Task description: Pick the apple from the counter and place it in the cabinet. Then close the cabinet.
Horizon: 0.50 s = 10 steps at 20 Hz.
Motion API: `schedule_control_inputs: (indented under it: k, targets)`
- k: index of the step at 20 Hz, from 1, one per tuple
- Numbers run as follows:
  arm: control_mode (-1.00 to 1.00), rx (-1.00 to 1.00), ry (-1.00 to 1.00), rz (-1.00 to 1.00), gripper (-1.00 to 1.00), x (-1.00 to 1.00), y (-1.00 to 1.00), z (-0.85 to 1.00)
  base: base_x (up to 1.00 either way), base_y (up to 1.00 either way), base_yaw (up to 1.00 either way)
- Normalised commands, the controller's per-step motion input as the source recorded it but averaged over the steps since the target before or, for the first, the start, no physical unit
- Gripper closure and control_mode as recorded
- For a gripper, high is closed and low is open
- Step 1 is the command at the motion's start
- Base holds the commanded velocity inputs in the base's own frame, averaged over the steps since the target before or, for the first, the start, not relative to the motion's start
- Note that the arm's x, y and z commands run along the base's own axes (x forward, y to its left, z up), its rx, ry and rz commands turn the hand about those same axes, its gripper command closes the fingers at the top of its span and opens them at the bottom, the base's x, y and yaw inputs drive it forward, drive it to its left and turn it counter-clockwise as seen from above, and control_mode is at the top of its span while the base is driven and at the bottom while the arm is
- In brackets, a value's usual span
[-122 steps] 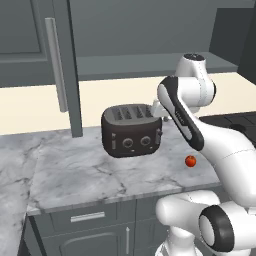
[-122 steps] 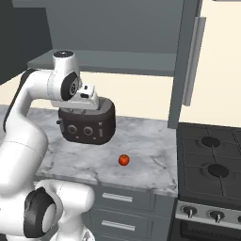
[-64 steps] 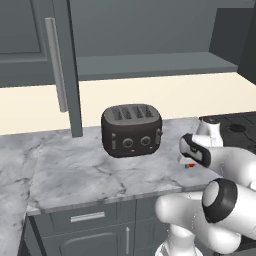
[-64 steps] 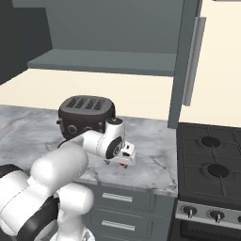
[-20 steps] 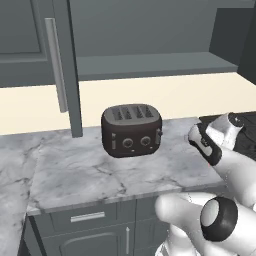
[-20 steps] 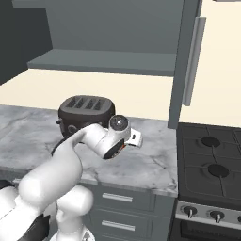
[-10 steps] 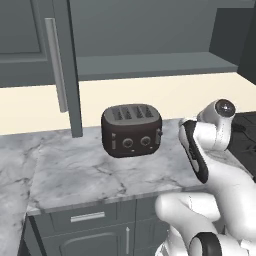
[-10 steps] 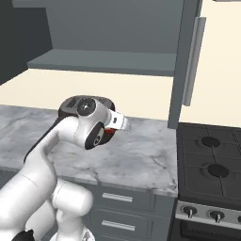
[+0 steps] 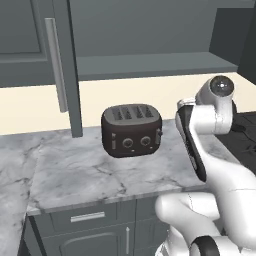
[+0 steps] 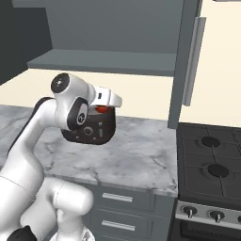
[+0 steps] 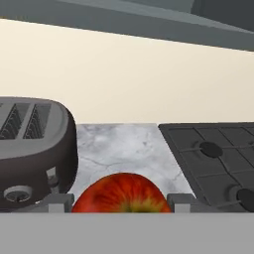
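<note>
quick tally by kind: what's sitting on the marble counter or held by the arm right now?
Apple: 1, held in the claw, lifted off the counter
Toaster: 1, standing on the counter
Total: 2

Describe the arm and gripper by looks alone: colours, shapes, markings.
The arm is glossy white, built of rounded, bulging links with dark grey bands and caps at the joints; a long black strip runs down one link. A round dark cap with a small highlight tops the upper joint. The gripper has a white, blocky, wedge-shaped body and small grey tips. No cables or lettering are visible.
</note>
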Motion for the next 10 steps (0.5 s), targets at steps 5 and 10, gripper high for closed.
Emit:
schedule_control_inputs:
  k: [5, 10]
  targets:
    - [-1.0, 0.01, 0.0, 0.0, 1.0, -0.33, 0.05, 1.0, 0.0, 0.0, 0.0]
    - [-1.0, 0.03, 0.04, 0.0, 1.0, -0.6, 0.0, 1.0, 0.0, 0.0, 0.0]
